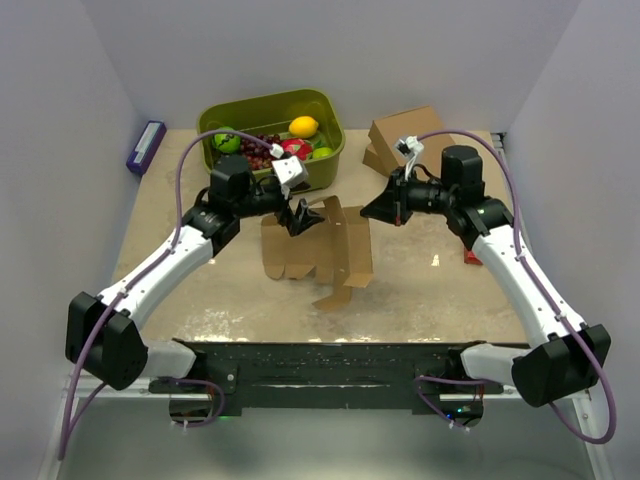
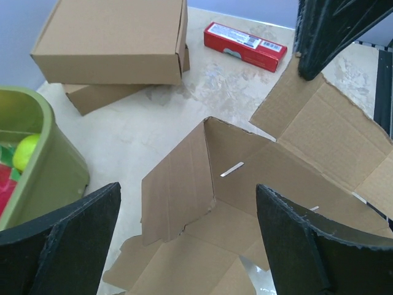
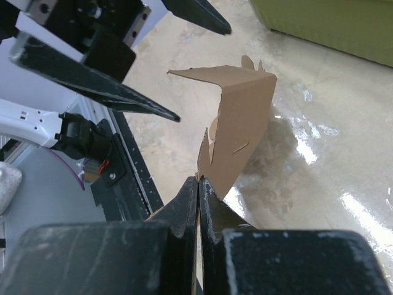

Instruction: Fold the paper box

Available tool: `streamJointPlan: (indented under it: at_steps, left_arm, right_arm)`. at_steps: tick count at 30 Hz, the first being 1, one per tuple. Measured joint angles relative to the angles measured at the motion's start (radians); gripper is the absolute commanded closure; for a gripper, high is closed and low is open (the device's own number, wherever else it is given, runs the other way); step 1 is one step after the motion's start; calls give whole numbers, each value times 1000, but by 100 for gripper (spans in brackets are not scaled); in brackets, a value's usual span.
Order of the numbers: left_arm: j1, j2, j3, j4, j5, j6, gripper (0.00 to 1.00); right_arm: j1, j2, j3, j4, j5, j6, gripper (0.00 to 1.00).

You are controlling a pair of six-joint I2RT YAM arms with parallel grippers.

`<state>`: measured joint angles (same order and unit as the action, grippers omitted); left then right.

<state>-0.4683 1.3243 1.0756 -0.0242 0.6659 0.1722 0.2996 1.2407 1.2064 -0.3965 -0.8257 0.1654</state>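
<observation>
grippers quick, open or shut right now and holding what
left gripper: open wide over the paper box, gripping nothing
right gripper: shut, pinching the edge of a paper box flap

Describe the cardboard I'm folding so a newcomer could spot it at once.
Find the green bin at the back of the scene. Just in front of it, mid-view, lies the paper box. Unlike the closed brown boxes stacked at the back right, it is an opened-out sheet with loose flaps and one panel standing up.
</observation>
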Motion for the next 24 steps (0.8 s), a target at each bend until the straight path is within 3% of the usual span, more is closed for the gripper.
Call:
streamJointPlan:
  at_steps: [3,6,10,16,21,23,24]
  left_arm:
    - [-11,32,2,-1,-3,-14,18]
    - [-20,44,3,-1,-19,-22,32]
    - [-30,44,5,-1,-42,-26,64]
    - [-53,44,5,-1,-96,-3,100]
    - [-72,52,5,-18,-127,8,100]
    - [-77,54,5,-20,-143,7,100]
    - [-78,55,5,-21,-155,7,100]
  right_arm:
    - [8,0,-2,0,-2,-4,100]
    - [10,4,-2,-2,-2,-13,100]
    - [10,10,-2,-4,-1,-21,100]
    - [10,26,-2,-9,18,-30,100]
    - [10,40,-2,-4,29,-29,100]
    - [10,45,-2,-5,37,-29,91]
    - [10,46,-2,-5,52,-26,82]
